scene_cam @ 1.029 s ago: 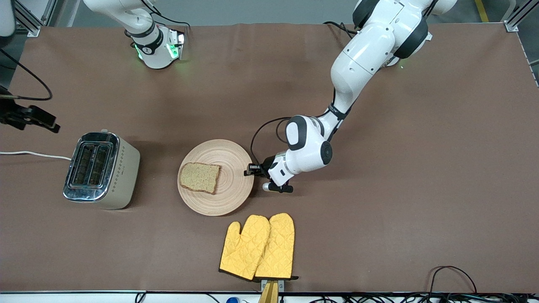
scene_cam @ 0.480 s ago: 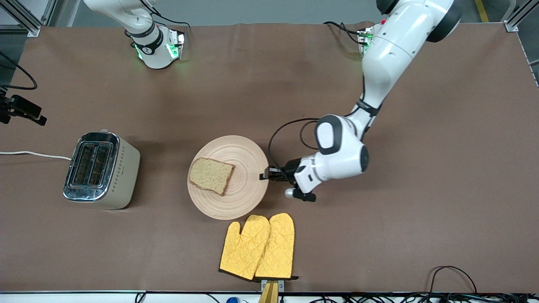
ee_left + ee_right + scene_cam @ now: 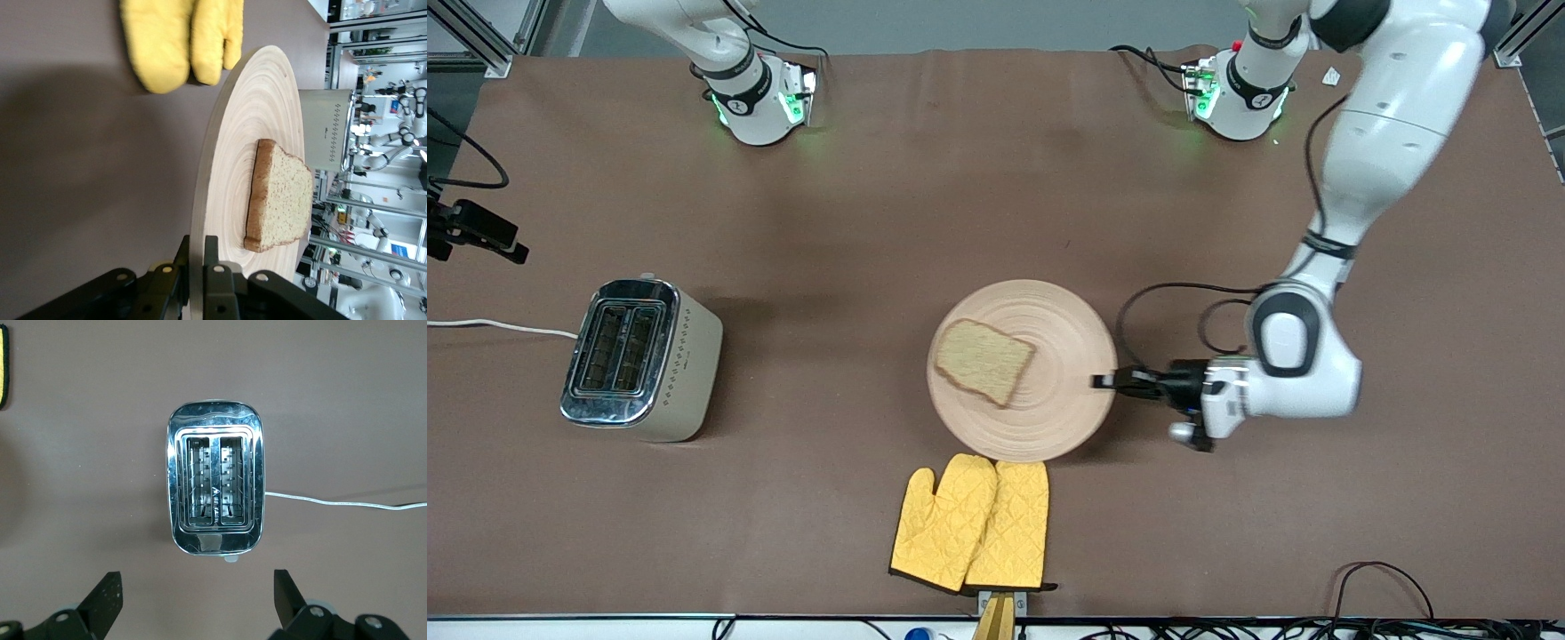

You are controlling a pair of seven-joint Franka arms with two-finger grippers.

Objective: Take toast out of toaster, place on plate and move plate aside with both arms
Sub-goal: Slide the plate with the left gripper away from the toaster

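Observation:
The round tan wooden plate [image 3: 1054, 404] is held up over the table's middle with the toast [image 3: 985, 360] flat on it, on the half toward the right arm's end. My left gripper [image 3: 1107, 382] is shut on the plate's rim at the side toward the left arm's end. In the left wrist view the fingers [image 3: 175, 263] clamp the rim of the plate [image 3: 233, 133], with the toast [image 3: 283, 197] past them. My right gripper [image 3: 197, 587] is open and empty, high over the toaster [image 3: 215, 487]. It shows at the front view's edge [image 3: 480, 236].
The steel toaster [image 3: 640, 360] stands toward the right arm's end, its white cord [image 3: 498, 326] trailing off the table. Two yellow oven mitts [image 3: 974, 524] lie just nearer the camera than the plate. They also show in the left wrist view [image 3: 180, 40].
My left gripper has pulled the plate, with the toast on it, toward the left arm's end of the table. The right gripper has shifted slightly at the view's edge.

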